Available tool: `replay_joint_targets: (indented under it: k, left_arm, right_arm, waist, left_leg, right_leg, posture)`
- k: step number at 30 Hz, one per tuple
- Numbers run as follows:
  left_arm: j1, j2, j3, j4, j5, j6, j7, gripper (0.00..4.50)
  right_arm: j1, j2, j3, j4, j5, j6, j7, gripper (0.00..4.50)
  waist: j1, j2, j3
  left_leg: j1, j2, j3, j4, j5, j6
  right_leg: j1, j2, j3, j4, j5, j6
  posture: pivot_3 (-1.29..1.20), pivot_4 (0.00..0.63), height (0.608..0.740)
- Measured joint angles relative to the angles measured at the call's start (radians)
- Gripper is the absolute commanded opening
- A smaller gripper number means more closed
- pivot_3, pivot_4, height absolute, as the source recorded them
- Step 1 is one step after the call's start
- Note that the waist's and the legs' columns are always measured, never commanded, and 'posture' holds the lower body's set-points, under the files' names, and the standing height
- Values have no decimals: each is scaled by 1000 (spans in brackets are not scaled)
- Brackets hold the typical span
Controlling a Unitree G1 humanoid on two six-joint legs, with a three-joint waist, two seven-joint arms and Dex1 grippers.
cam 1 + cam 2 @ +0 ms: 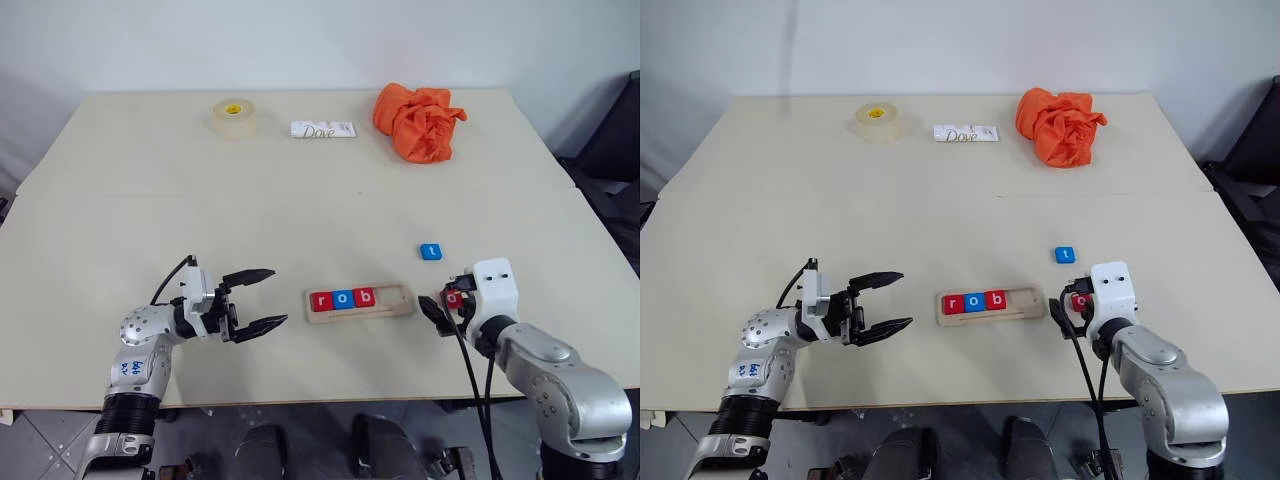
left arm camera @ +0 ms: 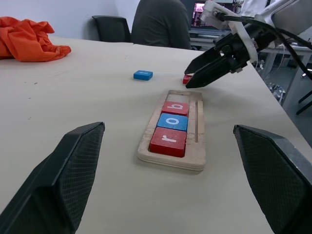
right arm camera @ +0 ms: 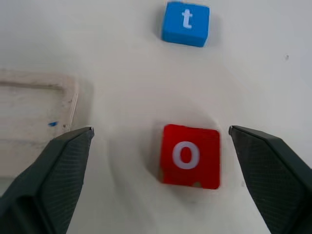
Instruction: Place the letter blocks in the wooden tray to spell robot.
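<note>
The wooden tray [image 1: 400,305] lies near the table's front edge, between my two grippers. In it stand a red r block [image 1: 321,301], a blue o block [image 1: 343,299] and a red b block [image 1: 365,297]; its right end is bare. A second red o block [image 3: 190,156] lies flat on the table just right of the tray, between the fingers of my right gripper [image 1: 447,300], which is open and not touching it. Farther back lies the blue t block [image 1: 430,251]. My left gripper [image 1: 278,296] hovers open and holds nothing, left of the tray and pointing toward it.
At the back of the table are a tape roll [image 1: 233,117], a white Dove tube [image 1: 323,129] and a crumpled orange cloth [image 1: 418,121]. A seated person [image 2: 161,24] and a chair show beyond the table's right side. The front edge runs just under both arms.
</note>
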Motion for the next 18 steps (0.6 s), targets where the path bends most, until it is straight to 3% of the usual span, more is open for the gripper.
replay_joint_targets:
  k: [3,5,10,18]
  left_arm:
    - [4,0,0,-1,0,0,0,4500]
    - [5,-1,0,-2,0,0,0,4500]
    - [14,-2,-3,-9,0,-1,-4,4500]
    - [52,3,-2,-44,-1,-8,-14,4500]
  right_arm:
    - [-5,-128,1,6,15,-58,112,4486]
    - [-10,-299,41,63,33,-154,277,4486]
    - [-101,-525,152,264,-6,-455,615,4486]
    - [-331,-550,404,697,-180,-852,943,4486]
  waist:
    - [0,0,0]
    - [0,1,1]
    - [-2,0,1]
    - [-1,0,1]
  left_leg:
    - [0,1,-1,0,0,0]
    - [0,0,0,0,0,0]
    - [0,1,0,0,0,0]
    - [1,0,2,0,0,-1]
  right_leg:
    - [1,1,-1,-1,0,0]
    - [0,0,-1,-1,0,0]
    - [1,1,-1,-1,0,0]
    - [0,1,-1,-2,0,1]
  posture:
    - [0,150,740]
    - [0,150,740]
    - [0,150,740]
    - [0,150,740]
